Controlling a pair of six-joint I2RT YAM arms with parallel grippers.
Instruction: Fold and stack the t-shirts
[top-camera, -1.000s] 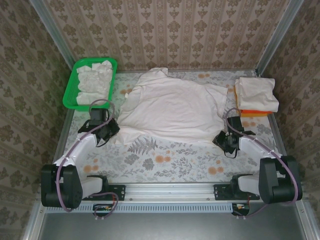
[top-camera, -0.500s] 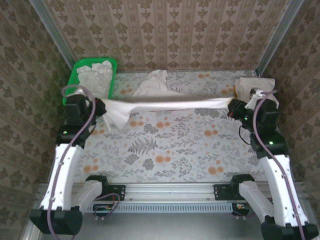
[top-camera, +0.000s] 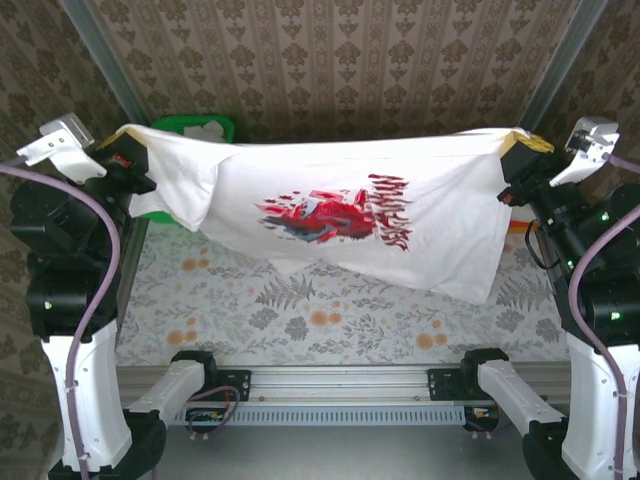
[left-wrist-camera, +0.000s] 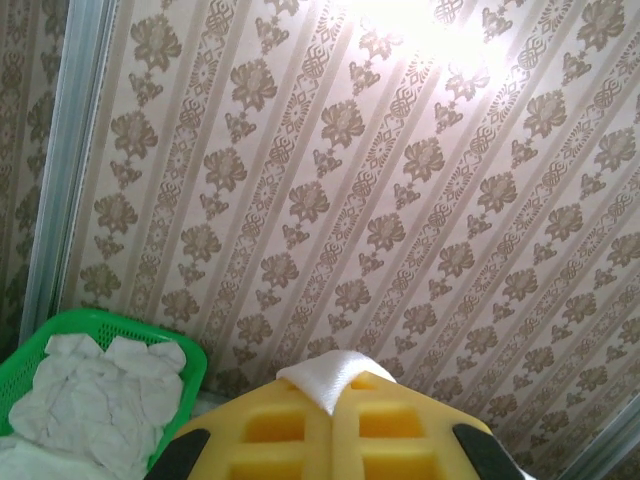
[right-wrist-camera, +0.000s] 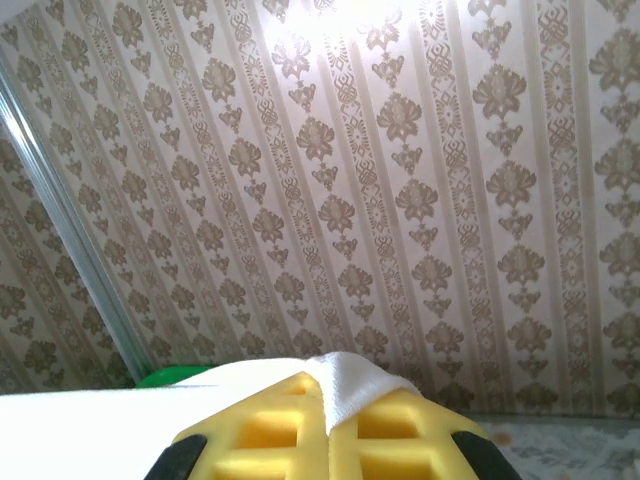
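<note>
Left hand (top-camera: 122, 157) and right hand (top-camera: 510, 163) are closed on the printed shirt (top-camera: 340, 215), held spread above the counter (top-camera: 300, 322); lowering it flat for folding is likely called for.

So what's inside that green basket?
The green basket holds crumpled white cloth. What lies beneath that pile is hidden, and from above the hanging printed t-shirt covers most of the basket.

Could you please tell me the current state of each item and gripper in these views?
printed t-shirt: unfolded, held up in the air, spread wide, print showing.
left gripper: shut on one upper corner of the printed t-shirt.
right gripper: shut on the other upper corner.
green basket: holds crumpled white shirts.
</note>
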